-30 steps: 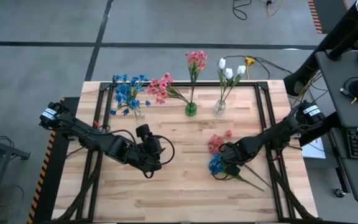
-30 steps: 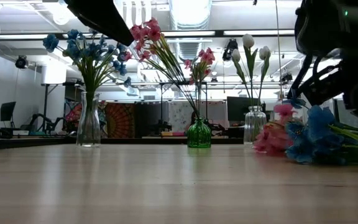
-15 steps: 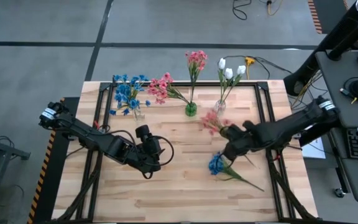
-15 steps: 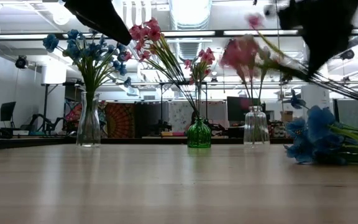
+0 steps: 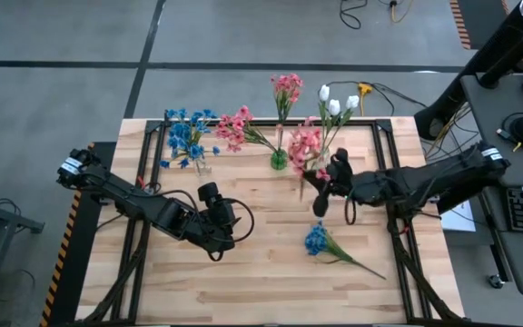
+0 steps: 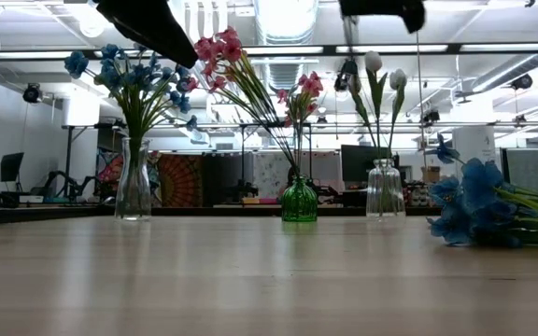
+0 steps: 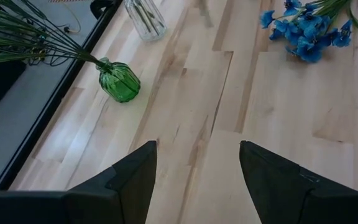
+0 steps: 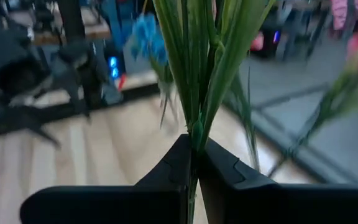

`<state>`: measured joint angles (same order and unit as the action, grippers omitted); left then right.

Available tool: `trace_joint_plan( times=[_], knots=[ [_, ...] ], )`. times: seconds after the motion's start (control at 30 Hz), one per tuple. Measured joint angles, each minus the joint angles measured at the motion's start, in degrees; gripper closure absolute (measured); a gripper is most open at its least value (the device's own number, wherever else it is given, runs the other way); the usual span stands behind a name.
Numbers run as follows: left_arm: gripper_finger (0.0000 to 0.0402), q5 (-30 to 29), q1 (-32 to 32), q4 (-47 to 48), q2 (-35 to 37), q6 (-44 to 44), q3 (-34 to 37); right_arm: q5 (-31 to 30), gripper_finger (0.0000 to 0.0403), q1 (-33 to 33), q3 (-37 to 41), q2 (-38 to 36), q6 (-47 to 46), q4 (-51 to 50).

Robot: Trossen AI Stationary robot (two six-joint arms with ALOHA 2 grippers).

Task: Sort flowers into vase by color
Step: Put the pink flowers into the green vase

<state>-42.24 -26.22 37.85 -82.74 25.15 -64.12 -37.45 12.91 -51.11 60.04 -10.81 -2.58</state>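
While its blossoms rise just beside the green vase (image 5: 279,160), a pink flower sprig (image 5: 306,145) is held above the table (image 5: 261,272), its green stems pinched tight between the closed fingers of the right gripper (image 8: 193,163). A blue sprig (image 5: 317,240) lies on the wood near that gripper. Well apart, the left gripper (image 7: 197,171) hovers over bare boards, fingers half open and holding nothing.

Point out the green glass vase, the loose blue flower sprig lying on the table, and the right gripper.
Green glass vase (image 7: 119,81): left wrist view, its ribbed body.
Loose blue flower sprig (image 5: 315,240): high view, its blossoms.
Right gripper (image 8: 192,157): right wrist view, between its fingertips.
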Motion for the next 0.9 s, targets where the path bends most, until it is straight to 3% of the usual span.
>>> trace_joint_plan(
  times=[0.1,0.37,0.9],
  knots=[
    [0.0189,0.0,0.0,0.0,0.0,0.0,0.0,2.1,0.0390,-3.1,2.0,1.1,6.0,8.9],
    [0.0189,0.1,0.0,0.1,0.0,1.0,0.0,14.3,0.0390,-13.9,6.4,3.5,14.2,25.9],
    [0.0189,1.2,0.1,0.1,-2.4,1.2,0.1,18.4,0.0390,-25.7,7.1,8.7,18.3,33.5]
  ],
)
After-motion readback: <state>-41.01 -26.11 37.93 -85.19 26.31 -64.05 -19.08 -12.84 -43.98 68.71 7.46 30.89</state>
